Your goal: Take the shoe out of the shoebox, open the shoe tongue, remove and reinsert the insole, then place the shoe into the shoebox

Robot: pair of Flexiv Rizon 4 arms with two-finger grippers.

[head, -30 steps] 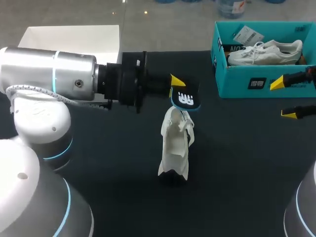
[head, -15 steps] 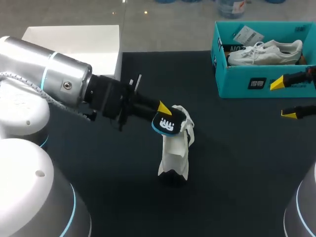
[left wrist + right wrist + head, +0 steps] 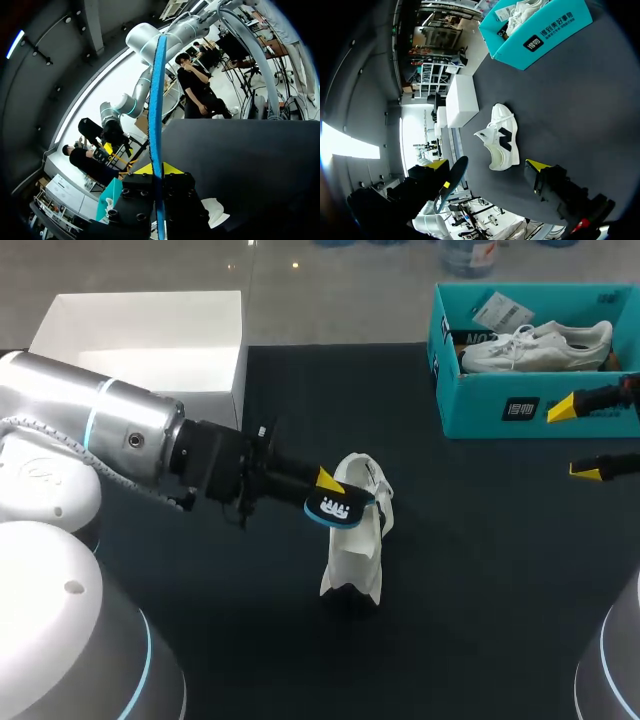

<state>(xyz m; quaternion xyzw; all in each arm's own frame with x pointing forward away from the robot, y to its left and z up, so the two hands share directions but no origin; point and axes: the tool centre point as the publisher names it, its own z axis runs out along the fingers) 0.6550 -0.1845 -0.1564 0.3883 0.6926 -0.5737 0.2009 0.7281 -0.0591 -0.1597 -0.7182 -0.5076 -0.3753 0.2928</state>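
Two hands: the left hand (image 3: pixel 328 490) is clamped on the insole (image 3: pixel 338 507), with one yellow tip showing on top and the other finger hidden under it. The right hand (image 3: pixel 575 440) hangs with its fingers apart just in front of the shoebox (image 3: pixel 500 405), holding nothing.
Shoe: the white shoe (image 3: pixel 358 540) stands out on the dark surface (image 3: pixel 480 570), well apart from the shoebox, with its opening at the far end and its tongue raised.
Insole: black with a blue rim. It is gripped at one end, and the free end sits at the shoe's opening. Whether it touches the collar cannot be told. The left wrist view shows it edge-on, running straight out from between the fingers.
Step, as judged: feeding the insole back into the shoe.
Risk, unheld shoe: nothing steadies the shoe, so a push along the insole could slide it across the surface or tip it onto its side.
Risk, snagging: the leading end could catch on the tongue or collar. The soft insole would then fold or bunch rather than lie flat inside.
Risk, grip: the insole is held only at its end, so it may swivel or slip between the fingers once it meets resistance.
Risk, later: the shoebox already holds a second shoe (image 3: pixel 535 345), so room for this one looks tight and it might ride up on the wall.
Nearby: a white box (image 3: pixel 140 340) stands at the far left, clear of the work.
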